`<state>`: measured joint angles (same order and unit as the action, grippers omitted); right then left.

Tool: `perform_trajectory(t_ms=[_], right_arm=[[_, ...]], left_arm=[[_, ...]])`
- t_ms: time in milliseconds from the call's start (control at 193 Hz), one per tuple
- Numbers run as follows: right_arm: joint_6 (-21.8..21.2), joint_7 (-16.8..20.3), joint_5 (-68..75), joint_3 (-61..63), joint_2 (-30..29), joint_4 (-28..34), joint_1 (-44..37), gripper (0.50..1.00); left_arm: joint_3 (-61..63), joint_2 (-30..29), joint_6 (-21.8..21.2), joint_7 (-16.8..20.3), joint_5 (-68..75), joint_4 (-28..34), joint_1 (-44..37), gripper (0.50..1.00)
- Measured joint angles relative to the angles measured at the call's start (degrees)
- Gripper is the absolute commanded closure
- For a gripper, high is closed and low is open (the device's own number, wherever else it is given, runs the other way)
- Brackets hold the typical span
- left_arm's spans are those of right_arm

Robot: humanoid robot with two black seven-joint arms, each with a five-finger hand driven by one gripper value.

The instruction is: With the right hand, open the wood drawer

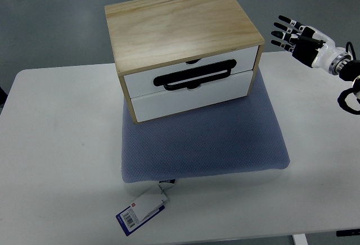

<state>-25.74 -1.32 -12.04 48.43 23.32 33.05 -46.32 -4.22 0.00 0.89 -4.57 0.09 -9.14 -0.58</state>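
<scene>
Right robot hand [292,35] at 2 o'clock, fingers spread, holding nothing, well apart from light wooden two-drawer box [183,36]. Box at 12 o'clock on blue-grey padded cushion [214,143]; both drawers shut. Advisable: hook fingertips into black slotted handle [195,75], pull straight along runners. White desk [62,143]; tagged label [142,210] at 6 o'clock; grey floor beyond.

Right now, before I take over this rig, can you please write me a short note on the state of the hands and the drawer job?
Right hand: open, fingers spread, in the air to the right of the wooden drawer box, touching nothing.
Left hand: not in view.
The box stands on a blue-grey cushion on the white table. Both white drawers, upper and lower, are shut; a black handle lies between them.
Done: nothing yet.
Left: reach the handle, pull a drawer open.
</scene>
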Motion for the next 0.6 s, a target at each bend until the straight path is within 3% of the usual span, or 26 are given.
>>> perform_trajectory(t_ms=[602], right_arm=[[3.2, -0.8, 0.0, 0.2, 1.0, 0.0, -0.9, 0.552]], left_arm=[[0.0, 0.0, 0.0, 0.0, 0.0, -0.1, 0.0, 0.5]])
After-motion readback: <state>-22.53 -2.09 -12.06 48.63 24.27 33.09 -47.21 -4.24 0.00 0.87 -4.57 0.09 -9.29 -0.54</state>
